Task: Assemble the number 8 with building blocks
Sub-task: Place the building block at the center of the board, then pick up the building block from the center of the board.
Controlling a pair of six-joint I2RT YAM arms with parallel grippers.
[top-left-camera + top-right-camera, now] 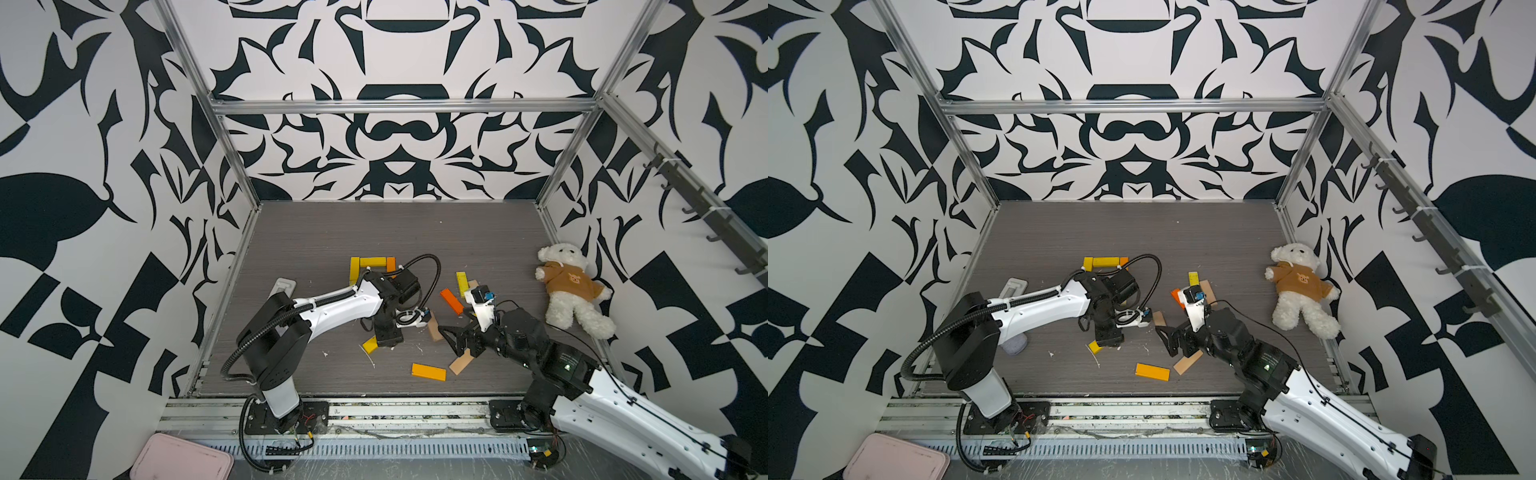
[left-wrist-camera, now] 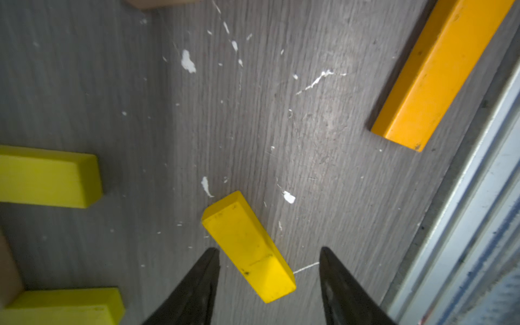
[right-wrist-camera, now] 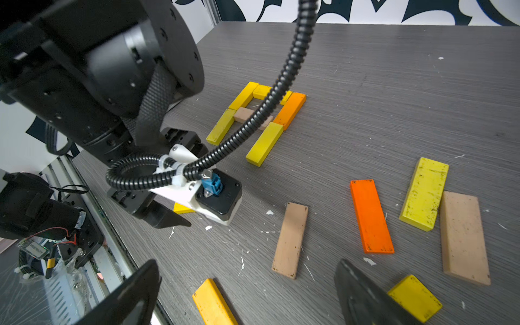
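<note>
left tool [image 2: 268, 249] sits part open astride the yellow block [image 2: 247, 244], holding nothing; it'd better square up before closing

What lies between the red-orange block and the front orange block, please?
A tan block lying flat, apart from both, clearest in the right wrist view.

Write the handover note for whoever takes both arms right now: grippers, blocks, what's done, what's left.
Left gripper: open, jaws either side of a yellow block that lies skewed, short of the figure's open bottom.
Right gripper: open and empty, near the spares: red-orange block, tan block, orange block.
Done: top loop, tan crossbar, both lower legs.
Left: lay the bottom bar to close the 8.
</note>
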